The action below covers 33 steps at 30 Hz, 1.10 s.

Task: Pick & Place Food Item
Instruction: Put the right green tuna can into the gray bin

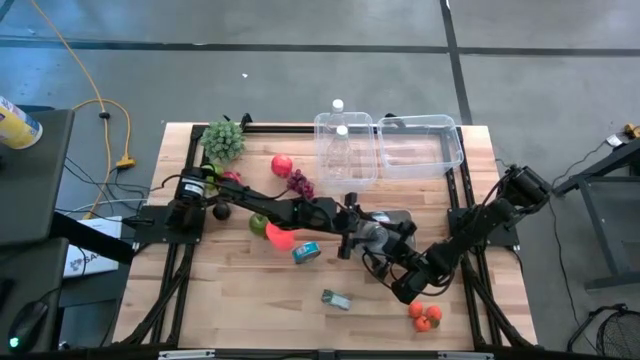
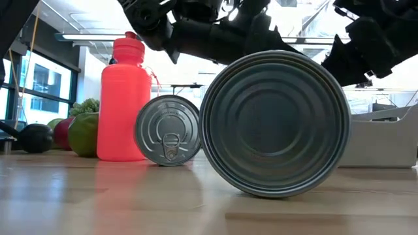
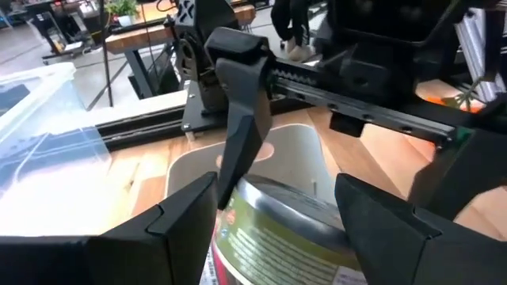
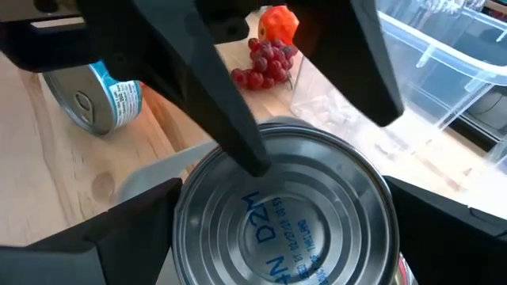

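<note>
The large can (image 4: 285, 214) is held upright above the desk (image 1: 250, 280), right of centre, between both grippers. The left gripper's (image 3: 273, 218) fingers straddle its curved body, closed partway on it, while the right gripper's (image 4: 285, 237) fingers stand fully released around the flat end. Its long axis seems to run roughly up and down, so the left grip crosses it.
</note>
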Tool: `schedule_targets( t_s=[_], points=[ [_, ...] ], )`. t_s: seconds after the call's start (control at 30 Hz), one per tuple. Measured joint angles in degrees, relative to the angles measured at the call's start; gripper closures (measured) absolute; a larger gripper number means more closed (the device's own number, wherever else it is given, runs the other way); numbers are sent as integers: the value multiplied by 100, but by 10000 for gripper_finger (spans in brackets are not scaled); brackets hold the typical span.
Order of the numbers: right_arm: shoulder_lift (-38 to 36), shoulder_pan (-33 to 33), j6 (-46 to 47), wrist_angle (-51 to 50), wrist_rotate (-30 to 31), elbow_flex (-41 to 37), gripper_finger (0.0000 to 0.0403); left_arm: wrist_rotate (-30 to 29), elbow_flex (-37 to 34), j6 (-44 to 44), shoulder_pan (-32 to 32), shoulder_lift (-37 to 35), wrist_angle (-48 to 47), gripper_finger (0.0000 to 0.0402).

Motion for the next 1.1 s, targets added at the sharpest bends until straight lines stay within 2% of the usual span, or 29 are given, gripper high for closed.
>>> schedule_targets(
  t_s=[0.17, 0.63, 0.87, 1.1],
  points=[
    [0, 113, -346, 219, -25, -11, 4, -83, 0, 74, 24, -7, -267, 156],
    [0, 332, -374, 284, 179, -4, 4, -287, -2, 8, 70, -4, -353, 156],
    [0, 92, -237, 21, 33, 2, 4, -294, -11, -156, 76, 0, -391, 156],
    [0, -132, -515, 44, 23, 2, 4, -152, -11, -174, 52, 0, -406, 156]
  ],
)
